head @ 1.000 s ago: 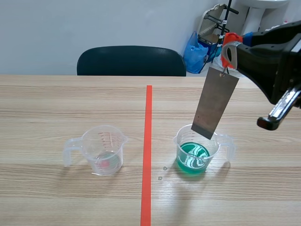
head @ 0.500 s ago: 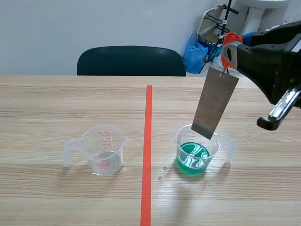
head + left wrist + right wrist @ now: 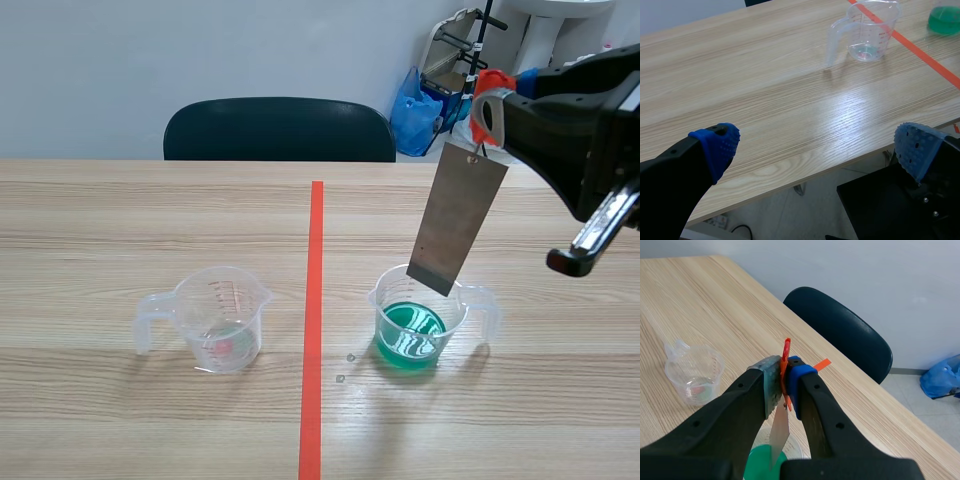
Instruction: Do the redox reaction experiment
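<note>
A grey metal plate (image 3: 458, 220) hangs tilted above a clear beaker of green liquid (image 3: 415, 320), its lower edge at the rim. My right gripper (image 3: 487, 110) is shut on the plate's top end, where an orange clip (image 3: 786, 352) sits between the pads. In the right wrist view the plate (image 3: 779, 432) points down from the gripper (image 3: 784, 385) toward the green liquid (image 3: 762, 465). A second clear beaker (image 3: 218, 318) with a little colourless liquid stands left of the tape line. My left gripper (image 3: 815, 145) is open over the table's near edge, far from that beaker (image 3: 871, 31).
An orange-red tape line (image 3: 313, 320) runs down the table between the two beakers. A dark chair (image 3: 278, 128) stands behind the far edge, with a blue bag (image 3: 412, 110) and a rack beyond it. A few droplets lie near the green beaker.
</note>
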